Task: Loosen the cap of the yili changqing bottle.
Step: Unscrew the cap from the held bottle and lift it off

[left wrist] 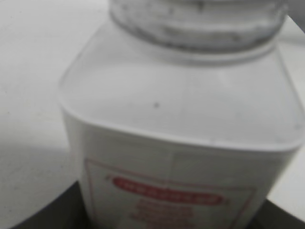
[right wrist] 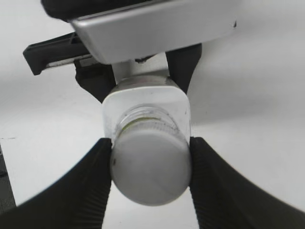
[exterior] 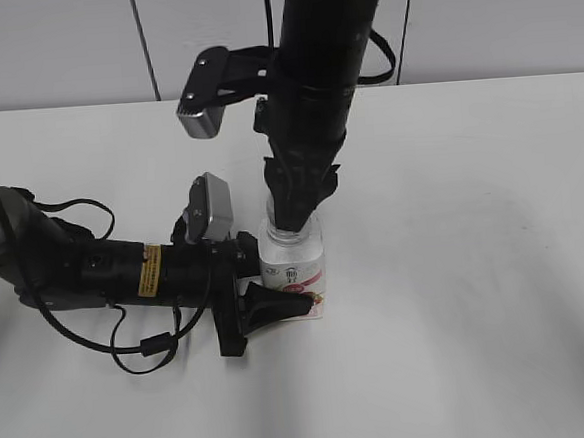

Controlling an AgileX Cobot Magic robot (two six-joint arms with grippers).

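Note:
The yili changqing bottle [exterior: 294, 271] stands upright on the white table, with its pink-red label facing the front. My left gripper [exterior: 262, 283] comes in from the left and is shut on the bottle's lower body. The bottle fills the left wrist view [left wrist: 181, 119], with dark fingers at the bottom corners. My right gripper [exterior: 294, 217] comes straight down from above and hides the cap in the exterior view. In the right wrist view its two black fingers [right wrist: 150, 145] press on both sides of the round white cap [right wrist: 150, 172], above the bottle's shoulder [right wrist: 143, 102].
The white table [exterior: 476, 266] runs back to a grey wall. My left arm and its loose cables [exterior: 130, 341] lie on the table at the left. The right arm's camera bracket [exterior: 204, 110] hangs above the bottle, to its left.

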